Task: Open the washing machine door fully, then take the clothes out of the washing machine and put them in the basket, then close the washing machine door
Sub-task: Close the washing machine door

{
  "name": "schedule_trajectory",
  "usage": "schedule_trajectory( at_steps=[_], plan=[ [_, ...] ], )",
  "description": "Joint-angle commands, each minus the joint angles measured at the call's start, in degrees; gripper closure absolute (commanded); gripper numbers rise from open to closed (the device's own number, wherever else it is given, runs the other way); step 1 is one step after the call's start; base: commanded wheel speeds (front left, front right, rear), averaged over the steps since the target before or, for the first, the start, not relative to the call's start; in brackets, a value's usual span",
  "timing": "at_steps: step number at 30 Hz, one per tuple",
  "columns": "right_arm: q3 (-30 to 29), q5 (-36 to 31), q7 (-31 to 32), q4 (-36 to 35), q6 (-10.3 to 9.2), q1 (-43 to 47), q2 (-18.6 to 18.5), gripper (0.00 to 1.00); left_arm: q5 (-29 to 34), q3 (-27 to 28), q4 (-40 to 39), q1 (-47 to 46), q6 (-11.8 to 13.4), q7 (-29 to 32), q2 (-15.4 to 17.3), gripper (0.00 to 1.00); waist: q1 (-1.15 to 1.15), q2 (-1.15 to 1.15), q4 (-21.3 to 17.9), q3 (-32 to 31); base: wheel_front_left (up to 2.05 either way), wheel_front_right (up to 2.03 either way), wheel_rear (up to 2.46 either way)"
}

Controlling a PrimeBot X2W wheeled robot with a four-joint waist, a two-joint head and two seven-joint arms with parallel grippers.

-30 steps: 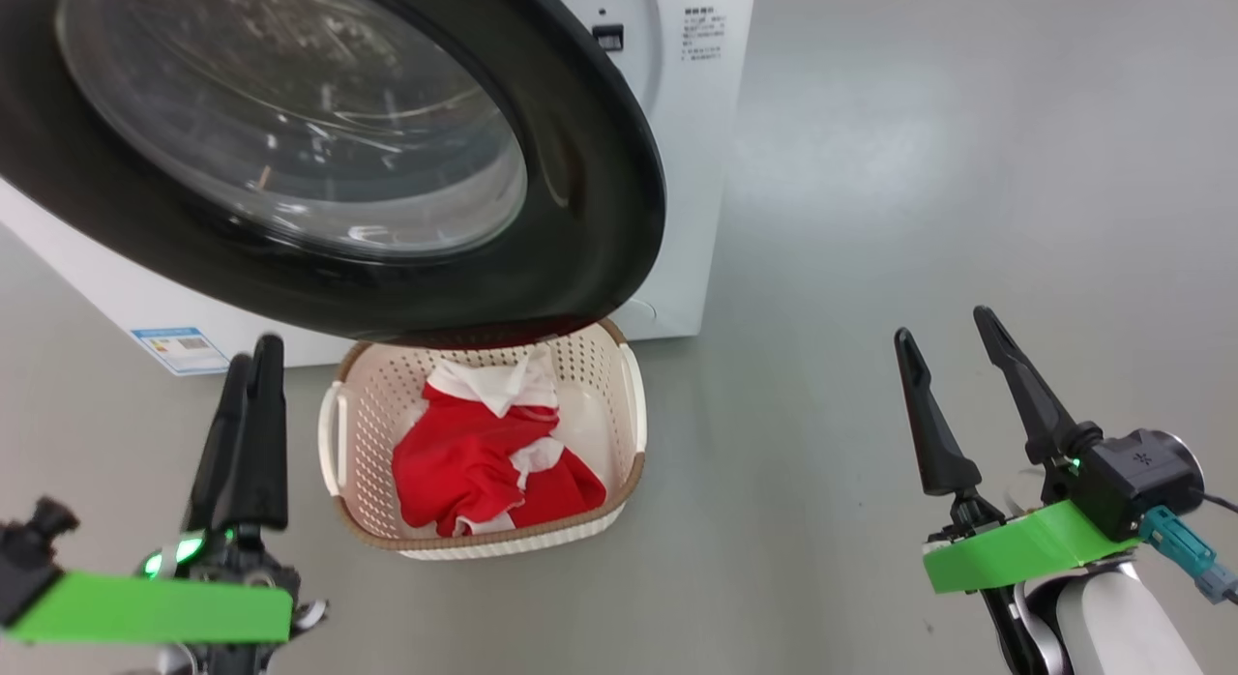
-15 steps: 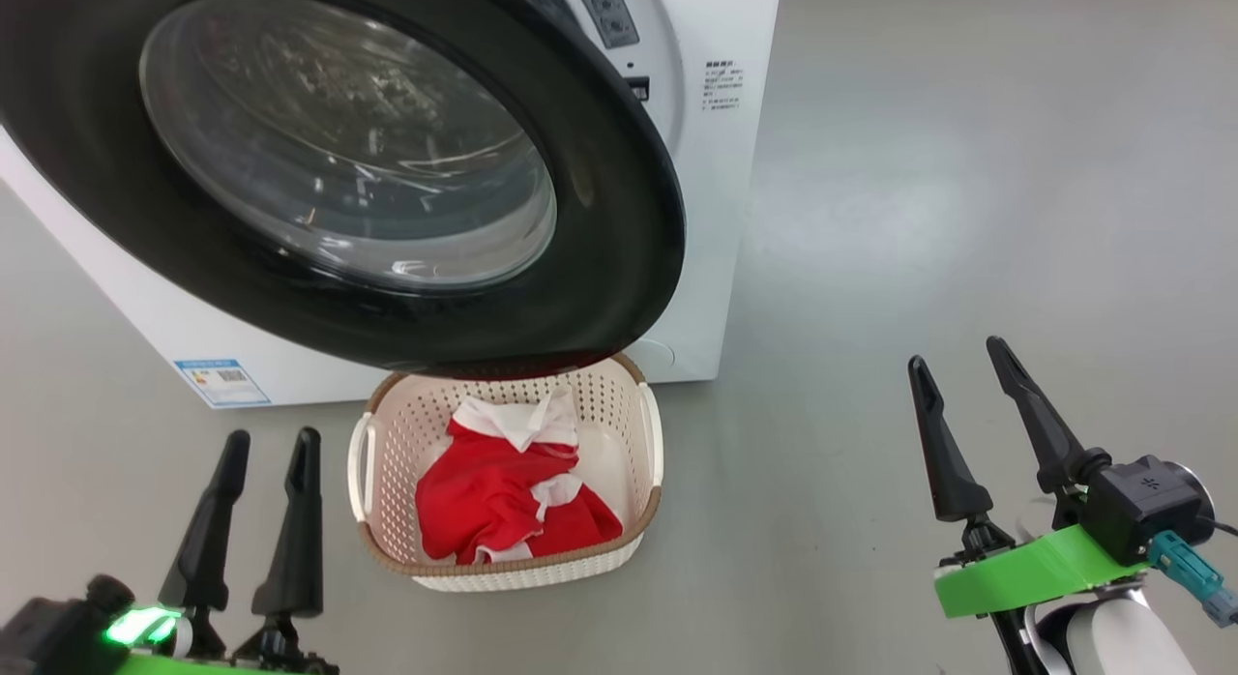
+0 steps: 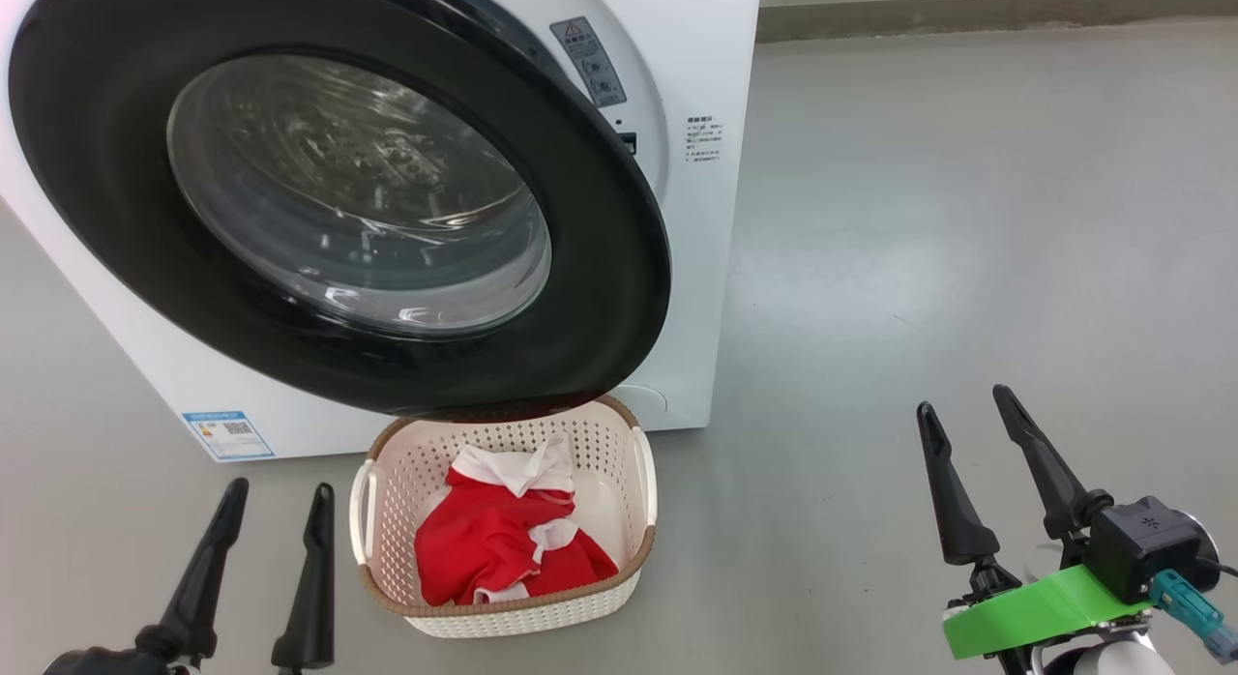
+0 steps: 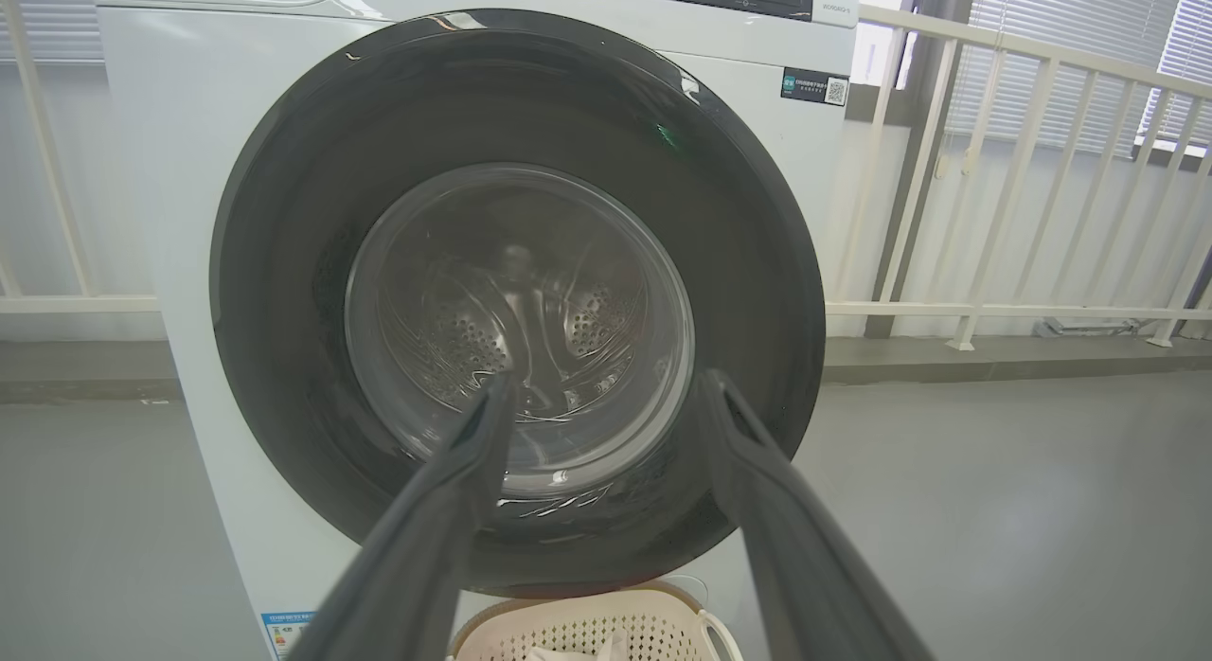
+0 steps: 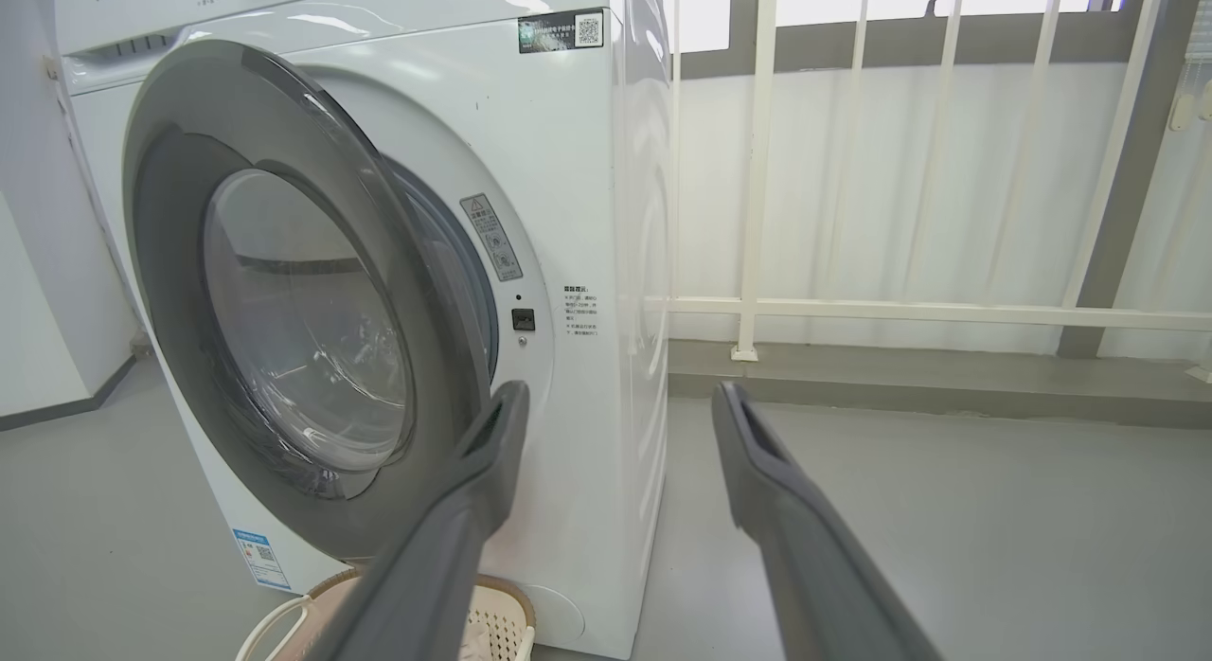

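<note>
Jaws on both grippers stand apart, holding nothing: left gripper at near left, right gripper at near right. Clothes lie in the basket, just beneath the door. It hangs ajar off the washer, hinged left, free edge right. Left gripper faces the glass squarely and looks nearer; a push toward the far side should shut it.
</note>
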Motion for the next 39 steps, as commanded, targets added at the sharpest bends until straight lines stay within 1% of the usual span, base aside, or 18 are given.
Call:
schedule_trajectory(
  at_steps=[1,8,19,31,34,35,36,37,38,39],
  plan=[
    [1.14,0.09,-0.37,-1.55,0.12,-0.62,-0.18,0.00,1.42,2.49,-1.67,-0.62,-0.12,-0.67,0.27,0.00,0.00,0.00,-0.09,-0.20,0.00,0.00,0.00],
    [1.20,-0.26,-0.37,-2.15,0.12,-0.20,-0.18,0.00,5.02,2.56,-1.41,0.00,-0.62,-0.67,-0.25,0.00,0.00,0.00,0.04,-0.17,0.00,0.00,0.00],
    [1.15,-0.74,-0.37,-2.24,0.12,0.19,-0.18,0.00,6.59,2.96,-0.38,0.24,-1.84,-0.67,-1.40,0.00,0.00,0.00,0.49,-0.05,0.00,0.00,0.00],
    [1.03,-0.94,-0.37,-2.38,0.12,0.08,-0.18,0.00,7.58,3.20,-0.11,0.29,-2.60,-0.68,-2.36,0.00,0.00,0.00,0.95,0.35,0.00,0.00,0.00],
    [1.50,-1.89,-0.37,-2.29,0.12,-0.37,-0.18,0.00,7.76,3.23,-0.32,0.14,-2.74,-0.68,-2.59,0.00,0.00,0.00,1.34,0.61,0.00,0.00,0.00],
    [1.69,-2.21,-0.37,-2.23,0.12,-0.58,-0.18,0.21,7.82,3.19,-0.43,0.08,-2.79,-0.68,-2.66,0.00,0.00,0.00,1.52,0.70,0.00,0.00,0.00],
    [1.97,-2.51,-0.37,-2.09,0.12,-0.82,-0.18,0.55,7.87,3.10,-0.55,0.02,-2.84,-0.68,-2.71,0.00,0.00,0.00,1.77,0.81,0.00,0.00,0.00],
    [2.46,-2.82,-0.37,-1.80,0.12,-1.12,-0.18,0.81,7.94,2.99,-0.74,-0.07,-2.90,-0.68,-2.75,0.00,0.00,0.00,2.06,1.03,0.00,0.00,0.00],
    [2.91,-3.10,-0.37,-1.47,0.12,-1.54,-0.18,1.00,8.01,2.84,-0.93,-0.20,-2.96,-0.68,-2.79,0.00,0.00,0.00,2.40,1.25,0.00,0.00,0.00],
    [3.35,-3.25,-0.37,-1.05,0.12,-2.05,-0.18,1.00,8.09,2.68,-1.13,-0.34,-3.01,-0.68,-2.84,0.00,0.00,0.00,2.76,1.52,0.00,0.00,0.00]
  ],
)
